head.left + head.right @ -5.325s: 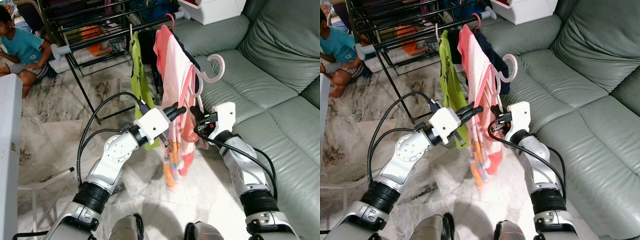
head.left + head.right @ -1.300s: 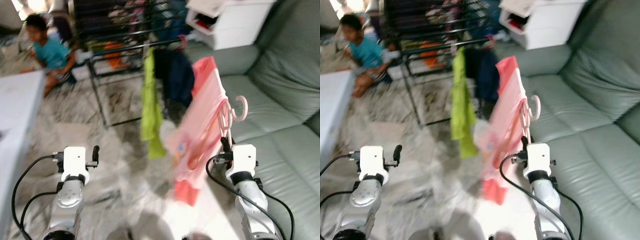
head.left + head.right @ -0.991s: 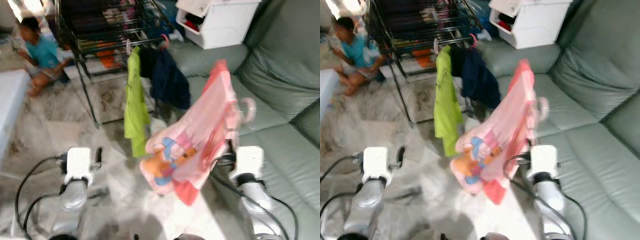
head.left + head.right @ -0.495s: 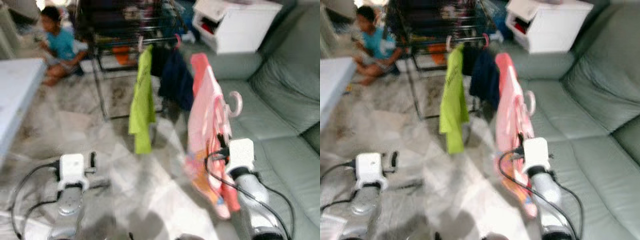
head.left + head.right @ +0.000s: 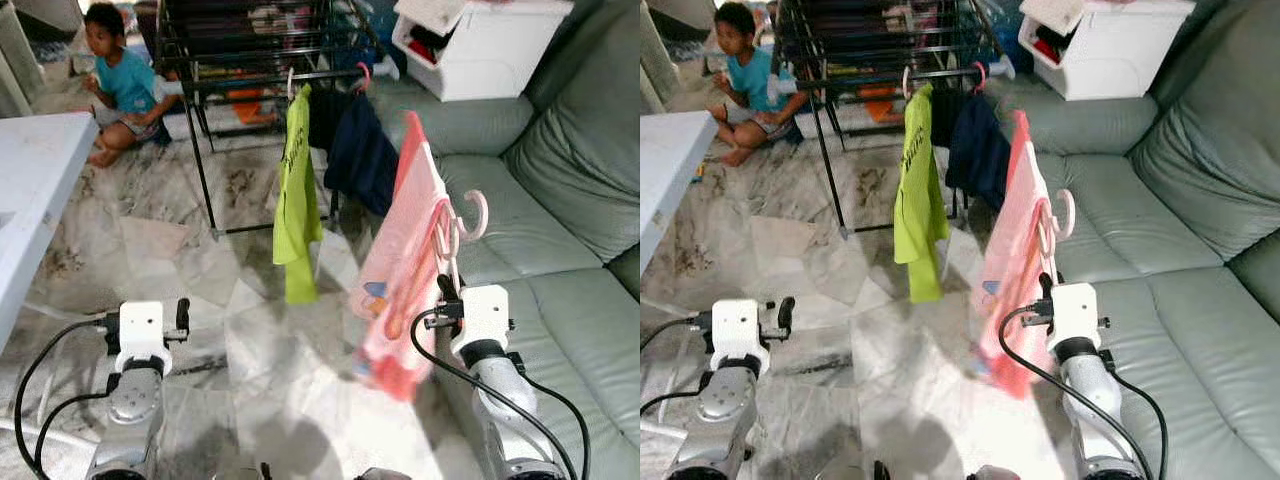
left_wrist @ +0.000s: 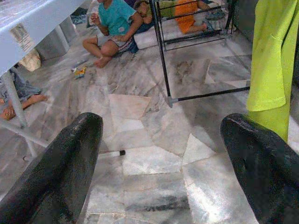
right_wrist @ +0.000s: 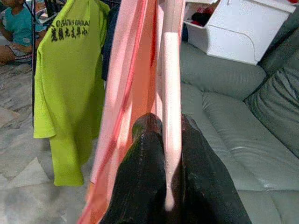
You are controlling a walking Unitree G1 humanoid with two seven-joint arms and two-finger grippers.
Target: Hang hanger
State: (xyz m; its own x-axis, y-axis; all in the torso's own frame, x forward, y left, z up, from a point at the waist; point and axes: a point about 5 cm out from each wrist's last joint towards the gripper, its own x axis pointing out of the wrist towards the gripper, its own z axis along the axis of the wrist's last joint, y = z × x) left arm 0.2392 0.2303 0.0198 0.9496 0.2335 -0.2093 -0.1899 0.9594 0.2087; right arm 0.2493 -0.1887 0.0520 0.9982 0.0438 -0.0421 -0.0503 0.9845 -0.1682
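Left eye view: I'm holding my right gripper point(image 5: 445, 291) up in front of me, pinching the pink hanger point(image 5: 449, 232) near its lower part, its hook curling up above over the grey-green sofa point(image 5: 560, 190). The pink garment point(image 5: 400, 270) is draping off it toward my left. My left gripper point(image 5: 182, 313) is sitting low over the marble floor point(image 5: 150, 250), carrying nothing.

Right eye view: The black drying rack point(image 5: 870, 60) is standing ahead, well apart from my hanger. A lime green shirt point(image 5: 916, 200) and a dark navy garment point(image 5: 975, 145) are hanging on its front rail. A white storage box point(image 5: 1105, 45) is resting beyond the sofa arm, a white table point(image 5: 665, 165) is edging in on my left, and a person in a teal shirt point(image 5: 740, 75) is sitting on the floor by the rack.

Left wrist view: My two fingers point(image 6: 60, 172) are standing wide apart, with marble tiles between them and the green shirt hanging to one side.

Right wrist view: My fingers point(image 7: 145, 182) are pressing together on the pink hanger's bar, the pink cloth just beside it, the green shirt and sofa behind.
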